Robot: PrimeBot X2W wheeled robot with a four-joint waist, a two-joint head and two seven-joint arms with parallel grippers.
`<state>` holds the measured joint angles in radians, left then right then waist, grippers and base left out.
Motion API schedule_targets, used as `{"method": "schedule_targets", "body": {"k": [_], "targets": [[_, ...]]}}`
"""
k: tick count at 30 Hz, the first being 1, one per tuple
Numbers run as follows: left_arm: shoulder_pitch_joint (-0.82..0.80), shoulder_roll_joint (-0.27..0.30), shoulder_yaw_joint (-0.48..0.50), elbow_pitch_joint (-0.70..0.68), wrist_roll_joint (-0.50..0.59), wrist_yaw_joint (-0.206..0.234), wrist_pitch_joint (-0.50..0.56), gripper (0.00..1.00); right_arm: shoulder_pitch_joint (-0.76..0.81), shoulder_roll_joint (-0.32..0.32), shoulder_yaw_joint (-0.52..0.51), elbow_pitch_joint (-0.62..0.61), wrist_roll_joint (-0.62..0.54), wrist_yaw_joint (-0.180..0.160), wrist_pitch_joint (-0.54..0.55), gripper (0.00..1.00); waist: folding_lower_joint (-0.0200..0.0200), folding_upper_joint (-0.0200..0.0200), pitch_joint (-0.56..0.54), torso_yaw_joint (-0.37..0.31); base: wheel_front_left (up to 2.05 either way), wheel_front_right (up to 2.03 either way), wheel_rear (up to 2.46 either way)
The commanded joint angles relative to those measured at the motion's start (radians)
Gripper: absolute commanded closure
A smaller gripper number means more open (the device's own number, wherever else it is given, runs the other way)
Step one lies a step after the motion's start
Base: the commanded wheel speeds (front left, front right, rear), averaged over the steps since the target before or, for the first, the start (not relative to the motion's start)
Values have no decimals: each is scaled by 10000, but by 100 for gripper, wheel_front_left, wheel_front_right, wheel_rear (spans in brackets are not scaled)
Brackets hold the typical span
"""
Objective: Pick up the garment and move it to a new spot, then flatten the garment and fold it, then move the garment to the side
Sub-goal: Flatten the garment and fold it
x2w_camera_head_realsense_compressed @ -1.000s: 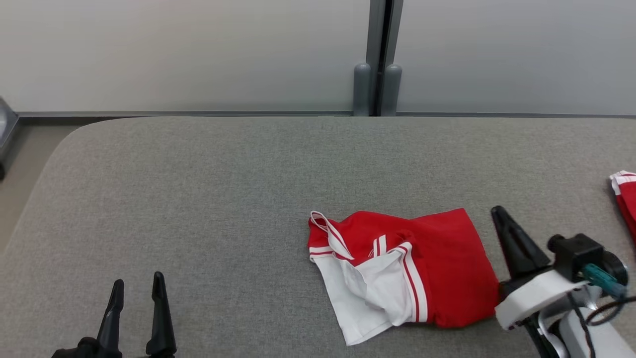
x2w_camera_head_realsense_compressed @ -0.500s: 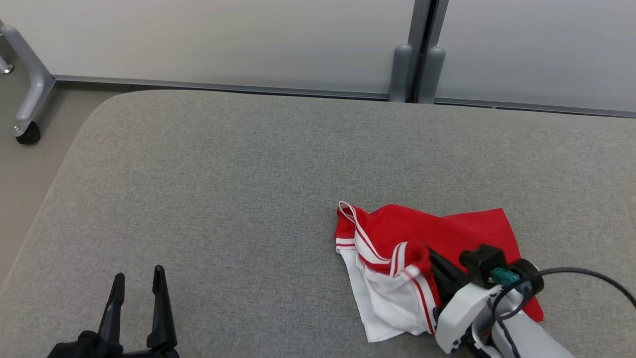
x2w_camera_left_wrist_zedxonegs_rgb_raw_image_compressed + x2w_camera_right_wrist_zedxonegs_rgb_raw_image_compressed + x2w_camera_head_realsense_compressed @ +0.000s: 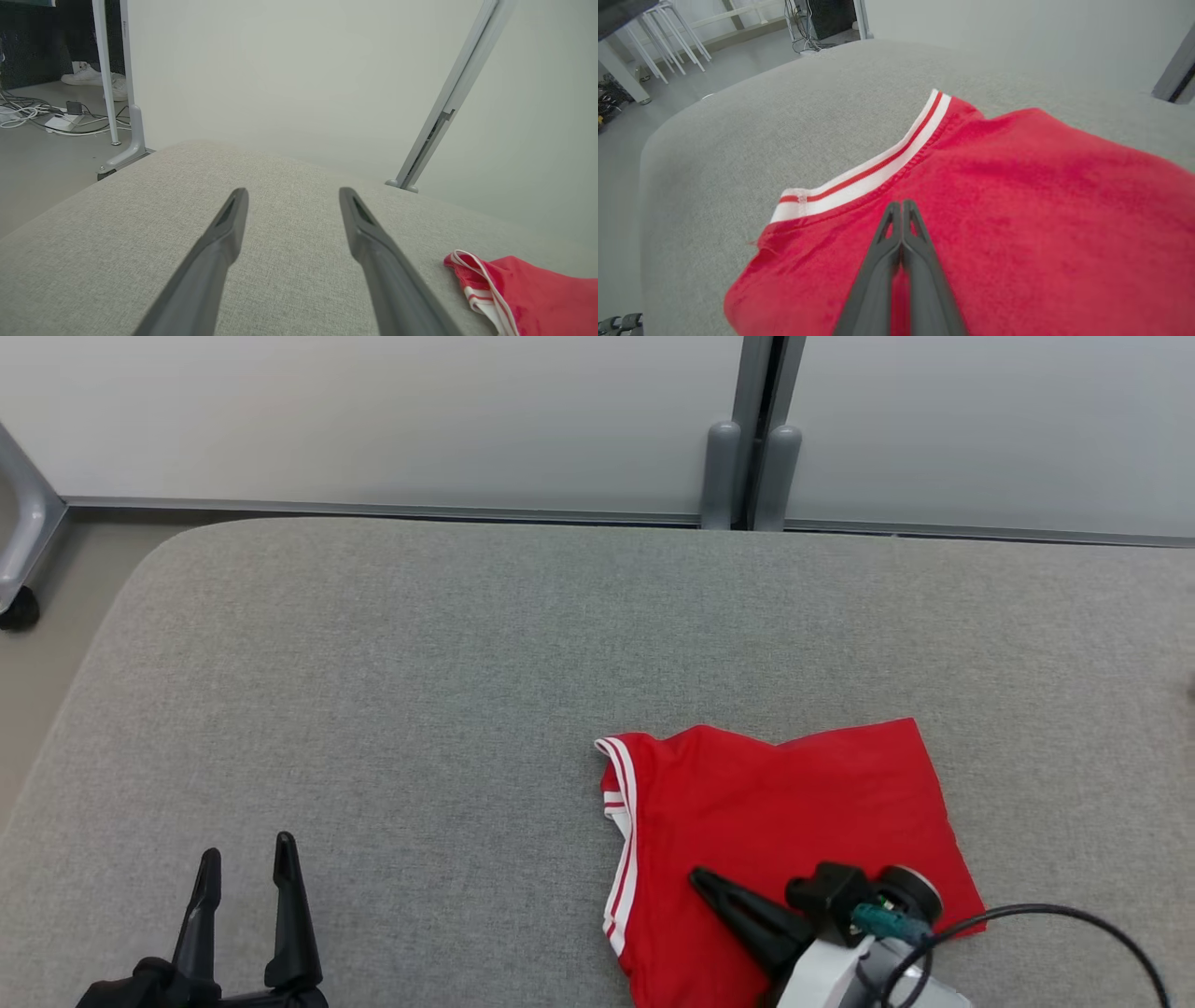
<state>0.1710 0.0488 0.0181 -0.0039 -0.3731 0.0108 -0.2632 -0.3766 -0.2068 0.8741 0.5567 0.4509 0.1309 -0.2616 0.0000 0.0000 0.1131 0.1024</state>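
RED GARMENT, NEAR RIGHT OF TABLE: a red garment [image 3: 794,803] with a white-striped trim [image 3: 629,840] lies mostly flat on the grey padded table [image 3: 373,691], close to the near edge and right of centre. Your right gripper [image 3: 698,877] sits low over its near half, fingers pressed tip to tip, with no cloth visibly caught between them. Your left gripper [image 3: 245,849] hangs well to the left above bare table, fingers spread and empty. Expect the fabric to be light, soft and limp. It will likely slide and bunch rather than keep a shape, so the firmer striped trim or a corner looks the better hold. The garment's near edge runs under the right wrist and off the bottom of the head view — and whether the fingertips actually touch the cloth cannot be told.
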Motion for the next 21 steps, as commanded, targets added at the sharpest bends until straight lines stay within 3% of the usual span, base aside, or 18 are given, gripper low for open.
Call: {"method": "schedule_targets", "body": {"k": [1, 5, 11, 12, 13, 14, 21], "targets": [[-16, 39, 64, -48, -39, 54, -13, 0, 51, -160, -175, -142, 66, -3, -48, 100, 0, 0, -54, -99, 0, 0, 0], [72, 39, 153, -145, -12, 75, -13, 0, 549, -641, -1545, -1236, -233, -3, -46, 100, 0, 0, -218, -341, 0, 0, 0], [286, 41, 269, -333, 41, 166, -11, 0, 1960, -1151, -4989, -2708, -927, -3, -48, 100, 0, 0, -551, -698, 0, 0, 0], [307, 42, 298, -321, 57, 146, -13, 0, 2229, -1156, -5546, -2798, -1086, -3, -46, 72, 0, 0, -614, -745, 0, 0, 0], [321, 37, 334, -320, 75, 119, -11, 0, 2465, -1173, -6136, -2917, -1313, -3, -48, 51, 0, 0, -669, -779, 0, 0, 0], [339, 37, 377, -309, 84, 111, -11, 0, 2677, -1119, -6695, -3043, -1435, -3, -48, 2, 0, 0, -726, -807, 0, 0, 0], [543, 39, 556, -79, 340, -124, -11, 0, 3897, -622, -9041, -3144, -2099, -3, -46, 0, 0, 0, -990, -896, 0, 0, 0]]}}
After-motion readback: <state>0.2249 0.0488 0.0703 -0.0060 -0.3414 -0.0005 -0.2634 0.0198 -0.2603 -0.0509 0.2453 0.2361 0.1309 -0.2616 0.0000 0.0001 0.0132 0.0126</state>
